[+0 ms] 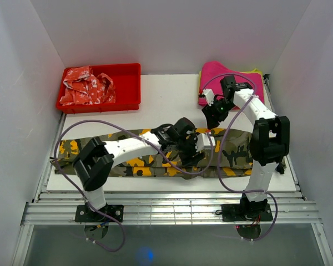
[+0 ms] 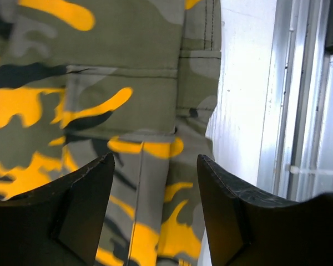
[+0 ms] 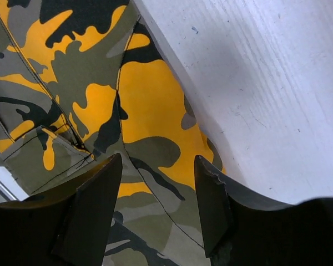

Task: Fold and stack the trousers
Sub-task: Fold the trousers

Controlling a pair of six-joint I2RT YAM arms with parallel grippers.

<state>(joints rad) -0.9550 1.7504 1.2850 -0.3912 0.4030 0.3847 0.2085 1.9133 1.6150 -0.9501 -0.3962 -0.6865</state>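
The camouflage trousers (image 1: pixel 238 151) lie flat and lengthwise across the front of the white table (image 1: pixel 166 102). My left gripper (image 1: pixel 195 145) hangs open just above their middle. In the left wrist view the open gripper (image 2: pixel 155 158) has nothing in it, and the cloth (image 2: pixel 127 61) lies below near its table-side edge. My right gripper (image 1: pixel 213 115) is open over the trousers' far edge. In the right wrist view the open gripper (image 3: pixel 158 158) is empty above the cloth (image 3: pixel 150 94), where it meets bare table (image 3: pixel 255 83).
A red bin (image 1: pixel 127 88) at the back left holds a red-and-white garment (image 1: pixel 87 86). A folded pink cloth (image 1: pixel 230 75) lies at the back right. A metal rail (image 1: pixel 172 208) runs along the near edge. White walls stand on three sides.
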